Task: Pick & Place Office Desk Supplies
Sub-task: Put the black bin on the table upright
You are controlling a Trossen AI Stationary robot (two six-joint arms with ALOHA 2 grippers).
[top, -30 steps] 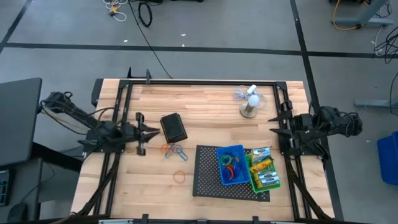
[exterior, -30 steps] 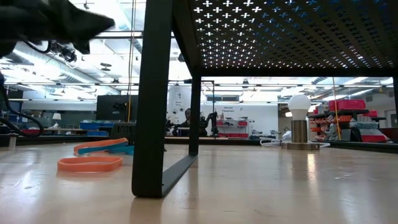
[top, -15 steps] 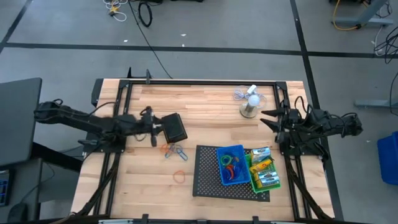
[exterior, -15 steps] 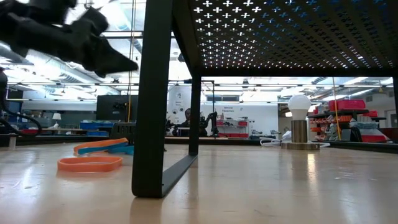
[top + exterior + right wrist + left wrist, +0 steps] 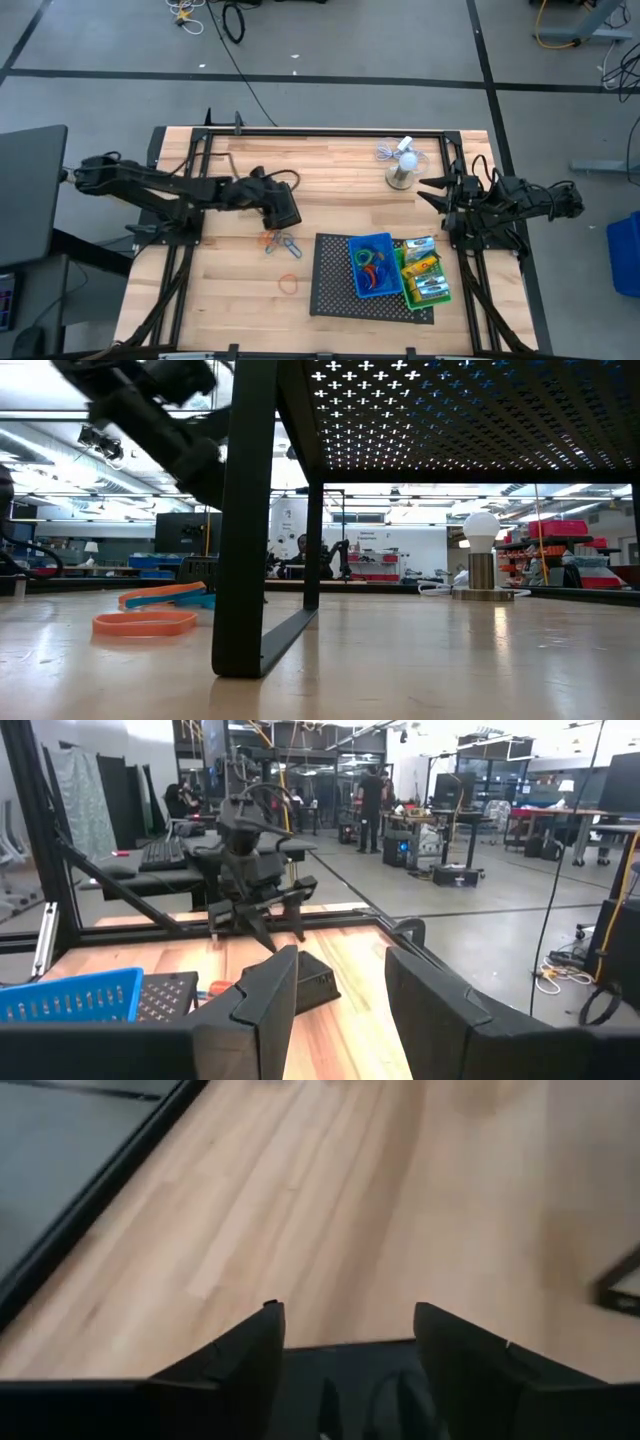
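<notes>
Wooden table: left gripper parted, empty, over black bin.

two dark jointed arms, black cables, left claw, tapered matte black fingers

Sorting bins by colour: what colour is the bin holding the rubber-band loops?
Blue. The bin sits on the mesh tray; the high view shows it best.

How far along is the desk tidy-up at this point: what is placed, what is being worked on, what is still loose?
Placed: the blue bin with loops and the green bin with small boxes sit on the mesh tray. In hand: the left gripper, open, is at the black bin. Left: orange band and loops on the table. The right gripper waits, open.
</notes>
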